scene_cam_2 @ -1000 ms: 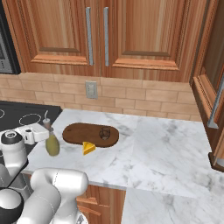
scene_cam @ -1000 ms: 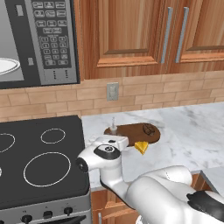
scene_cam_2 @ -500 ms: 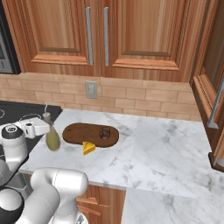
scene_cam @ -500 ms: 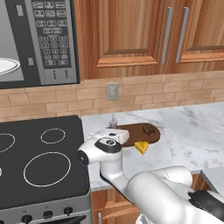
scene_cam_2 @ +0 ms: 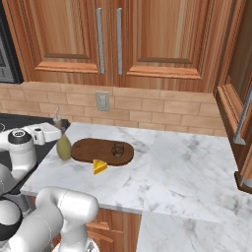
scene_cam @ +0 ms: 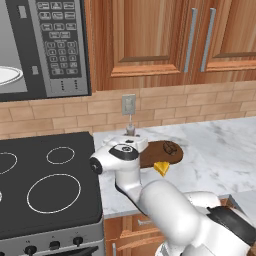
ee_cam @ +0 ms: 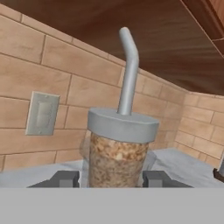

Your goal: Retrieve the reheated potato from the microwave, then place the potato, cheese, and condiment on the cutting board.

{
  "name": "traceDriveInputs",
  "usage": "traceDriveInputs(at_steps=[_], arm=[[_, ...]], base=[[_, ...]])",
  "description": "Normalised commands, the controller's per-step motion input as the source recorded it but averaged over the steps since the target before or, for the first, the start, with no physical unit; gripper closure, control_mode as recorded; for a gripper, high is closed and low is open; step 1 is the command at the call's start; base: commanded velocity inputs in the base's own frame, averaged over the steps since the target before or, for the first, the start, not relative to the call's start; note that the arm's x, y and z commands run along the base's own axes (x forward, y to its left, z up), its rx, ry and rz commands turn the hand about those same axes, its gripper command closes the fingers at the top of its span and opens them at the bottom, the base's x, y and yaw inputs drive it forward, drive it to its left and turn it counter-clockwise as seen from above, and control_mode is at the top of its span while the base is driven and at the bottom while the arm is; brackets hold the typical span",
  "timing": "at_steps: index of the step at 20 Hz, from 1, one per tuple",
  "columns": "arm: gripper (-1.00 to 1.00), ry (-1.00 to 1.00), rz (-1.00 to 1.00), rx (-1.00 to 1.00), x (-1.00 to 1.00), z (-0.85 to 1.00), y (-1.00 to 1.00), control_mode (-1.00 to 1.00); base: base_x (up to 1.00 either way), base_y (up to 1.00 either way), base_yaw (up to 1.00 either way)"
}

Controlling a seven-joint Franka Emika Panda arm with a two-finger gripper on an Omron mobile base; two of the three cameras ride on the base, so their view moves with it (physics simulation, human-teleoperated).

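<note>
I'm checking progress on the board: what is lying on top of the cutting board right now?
The potato sits on the cutting board. The cheese lies beside it on the counter.

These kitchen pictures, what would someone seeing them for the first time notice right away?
First, the white arm's gripper closed around the neck of the condiment, an olive-green bottle at the counter's left edge beside the stove. Next, the cutting board, a dark oval on the marble carrying the potato at its right end, with the cheese on the counter just in front. Up left, the microwave stands open, a white plate inside.
</note>
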Motion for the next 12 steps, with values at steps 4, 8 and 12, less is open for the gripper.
traceDriveInputs(at_steps=[4,8,12], arm=[[1.00,0.00,-0.04,0.00,0.28,0.01,0.00,-1.00],[1.00,0.00,-0.01,0.00,0.30,0.00,-0.04,-1.00],[1.00,0.00,0.00,0.02,0.27,0.00,-0.05,-1.00]], base=[[0.00,0.00,0.00],[0.00,0.00,0.00],[0.00,0.00,0.00]])
